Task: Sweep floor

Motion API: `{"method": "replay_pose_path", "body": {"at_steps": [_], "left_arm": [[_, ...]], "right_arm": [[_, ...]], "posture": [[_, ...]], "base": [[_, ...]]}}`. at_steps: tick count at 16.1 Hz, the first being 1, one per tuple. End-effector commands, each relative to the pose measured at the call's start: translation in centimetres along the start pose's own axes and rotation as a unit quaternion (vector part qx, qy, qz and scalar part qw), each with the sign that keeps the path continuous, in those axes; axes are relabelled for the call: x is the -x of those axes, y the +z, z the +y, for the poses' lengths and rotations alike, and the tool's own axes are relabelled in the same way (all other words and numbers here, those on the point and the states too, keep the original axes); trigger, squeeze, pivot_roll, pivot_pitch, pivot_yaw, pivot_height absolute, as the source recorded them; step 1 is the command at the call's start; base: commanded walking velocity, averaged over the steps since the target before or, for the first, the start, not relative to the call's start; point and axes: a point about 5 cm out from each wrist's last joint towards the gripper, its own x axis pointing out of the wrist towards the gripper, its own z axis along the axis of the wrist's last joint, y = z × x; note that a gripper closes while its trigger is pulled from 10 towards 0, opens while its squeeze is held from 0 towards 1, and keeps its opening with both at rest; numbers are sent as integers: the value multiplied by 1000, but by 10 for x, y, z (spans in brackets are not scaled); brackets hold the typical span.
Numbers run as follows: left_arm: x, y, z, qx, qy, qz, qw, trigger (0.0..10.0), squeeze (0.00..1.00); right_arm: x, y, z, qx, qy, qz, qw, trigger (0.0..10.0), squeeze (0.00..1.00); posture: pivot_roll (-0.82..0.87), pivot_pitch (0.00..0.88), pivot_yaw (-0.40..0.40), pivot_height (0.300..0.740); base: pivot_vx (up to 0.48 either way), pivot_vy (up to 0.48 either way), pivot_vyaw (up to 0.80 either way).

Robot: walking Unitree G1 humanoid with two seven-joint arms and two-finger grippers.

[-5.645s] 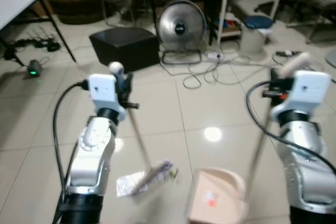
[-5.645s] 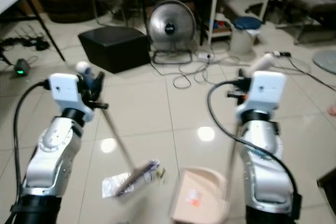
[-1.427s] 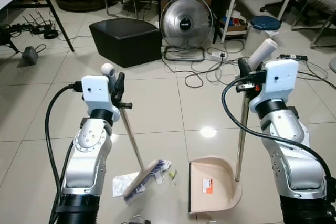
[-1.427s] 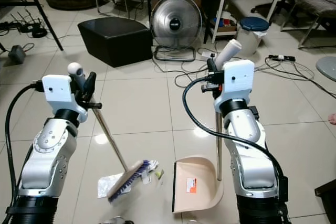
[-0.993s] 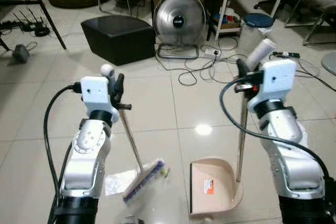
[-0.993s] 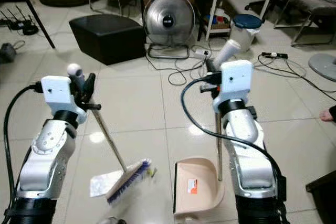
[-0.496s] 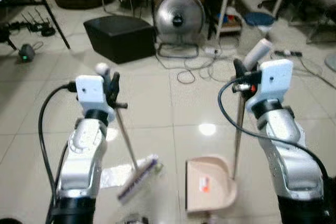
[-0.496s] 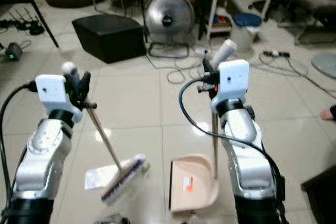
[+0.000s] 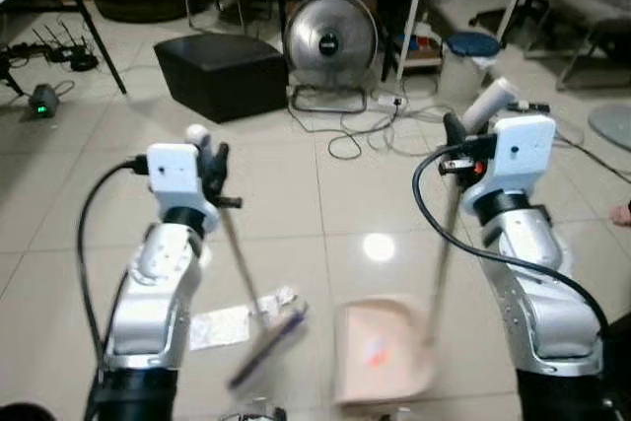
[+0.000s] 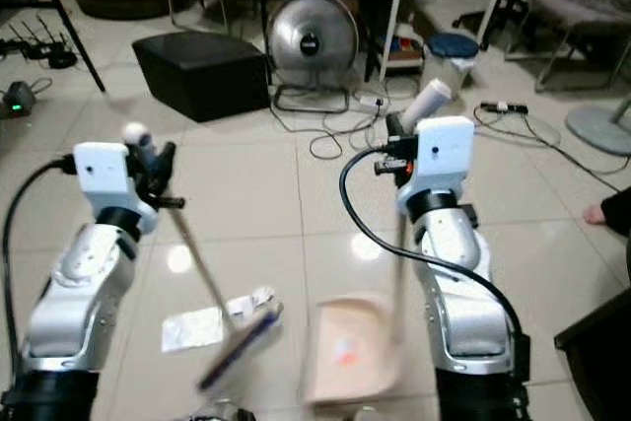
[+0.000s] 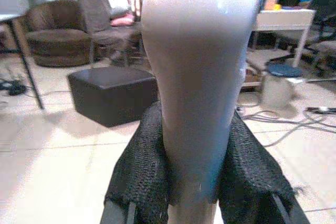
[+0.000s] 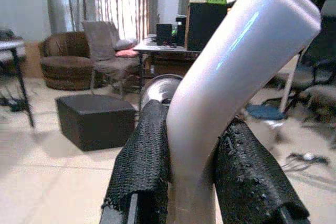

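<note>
Your left gripper point(image 11: 191, 182) is clenched on the broom point(image 9: 246, 288); its head rests on the floor, below and inward. The wrapper point(image 9: 229, 324) lies just beside the head, outward. The dustpan point(image 9: 383, 352), gripped by your right gripper point(image 12: 194, 182), waits inward, blurred.

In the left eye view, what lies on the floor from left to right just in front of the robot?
Flat wrapper → brush head of the broom → dustpan.
</note>
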Motion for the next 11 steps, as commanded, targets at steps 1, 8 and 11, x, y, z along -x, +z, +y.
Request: {"method": "replay_pose_path", "body": {"at_steps": [1, 8, 11], "left_arm": [[-4, 12, -9, -5, -17, -20, 1000, 10000, 0], [-4, 17, -18, -14, -32, -39, 999, 10000, 0], [-10, 20, -22, -12, -37, -42, 998, 10000, 0]], "right_arm": [[-1, 4, -12, 1, -24, -3, 1000, 10000, 0], [2, -5, -13, 24, -28, 14, 999, 10000, 0], [4, -6, -19, 26, -51, 14, 998, 10000, 0]], "posture": [[-25, 46, 21, 740], [-15, 50, 23, 740], [-17, 56, 33, 740]], "base": [[0, 0, 0], [78, 0, 0], [330, 0, 181]]}}
